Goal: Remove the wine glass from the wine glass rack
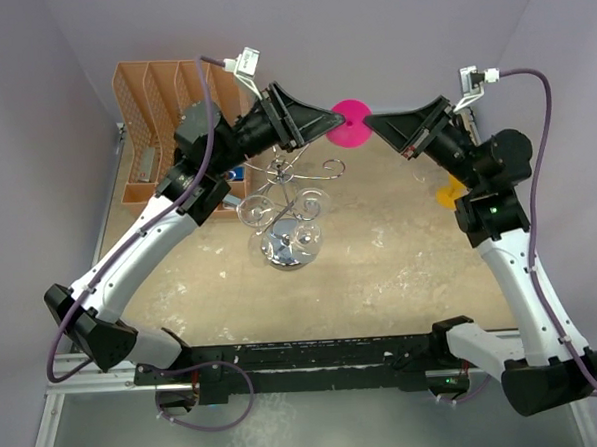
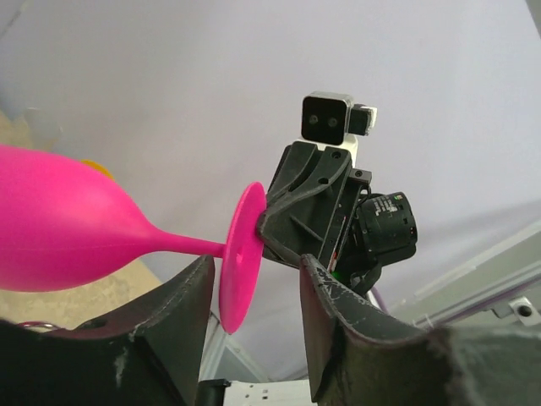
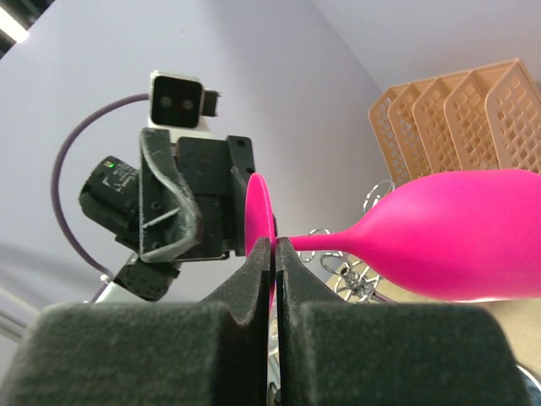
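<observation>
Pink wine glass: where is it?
The pink wine glass is held at far centre of the top external view, beyond the wine glass rack, foot pinched by the right gripper, inside the open left gripper.

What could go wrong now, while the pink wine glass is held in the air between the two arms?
1. The right gripper pinches only the edge of the foot of the pink wine glass, whose bowl hangs down. The glass might pivot or slip.
2. The left gripper has its jaws open, so it gives no backup hold.
3. The wine glass rack with clear glasses stands nearby. A fall could hit them.
</observation>
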Robot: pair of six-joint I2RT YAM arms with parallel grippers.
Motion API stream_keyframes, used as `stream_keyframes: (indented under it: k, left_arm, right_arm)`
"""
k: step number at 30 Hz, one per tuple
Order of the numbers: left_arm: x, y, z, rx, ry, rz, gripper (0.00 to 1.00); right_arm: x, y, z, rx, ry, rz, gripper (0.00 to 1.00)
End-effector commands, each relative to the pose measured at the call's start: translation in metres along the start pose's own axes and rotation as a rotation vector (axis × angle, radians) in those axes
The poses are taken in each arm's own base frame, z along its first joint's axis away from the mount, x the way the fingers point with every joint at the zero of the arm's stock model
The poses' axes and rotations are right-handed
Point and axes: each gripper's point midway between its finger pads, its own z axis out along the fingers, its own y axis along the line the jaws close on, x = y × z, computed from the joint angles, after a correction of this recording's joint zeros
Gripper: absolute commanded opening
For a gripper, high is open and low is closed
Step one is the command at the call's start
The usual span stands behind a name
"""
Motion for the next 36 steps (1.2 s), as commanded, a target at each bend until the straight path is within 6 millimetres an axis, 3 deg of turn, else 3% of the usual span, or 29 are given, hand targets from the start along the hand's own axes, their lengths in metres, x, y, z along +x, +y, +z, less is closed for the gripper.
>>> stream_keyframes:
  k: [1, 6, 10, 13, 19, 22, 29, 36]
  left_arm:
    - [-0.002, -0.037, 0.001, 0.151, -0.008, -0.024, 0.41]
    - [0.007, -0.037, 0.003, 0.160, 0.013, -0.034, 0.33]
    - [0.011, -0.040, 0.001, 0.187, 0.024, -0.035, 0.04]
    - [0.014, -0.045, -0.006, 0.215, 0.033, -0.010, 0.00]
    - [0.018, -0.059, -0.026, 0.274, 0.028, 0.099, 0.00]
    - [0.017, -0.069, -0.038, 0.306, 0.005, 0.151, 0.00]
    - [0.004, -0.101, -0.056, 0.437, -0.091, 0.213, 0.00]
    - [0.009, -0.071, -0.054, 0.254, -0.014, 0.554, 0.00]
  right_arm:
    - [-0.022, 0.036, -0.008, -0.091, -0.087, -0.106, 0.00]
    - [-0.023, 0.041, -0.010, -0.105, -0.093, -0.127, 0.00]
    - [-0.019, 0.043, -0.011, -0.125, -0.076, -0.157, 0.03]
    - [-0.015, 0.044, -0.015, -0.125, -0.054, -0.211, 0.18]
    - [-0.016, 0.037, -0.030, -0.035, -0.072, -0.370, 0.71]
    - [-0.025, 0.032, -0.040, 0.038, -0.127, -0.422, 0.84]
    - [-0.034, 0.025, -0.049, 0.102, -0.191, -0.456, 0.91]
    - [-0.017, 0.001, -0.037, 0.084, -0.138, -0.444, 0.91]
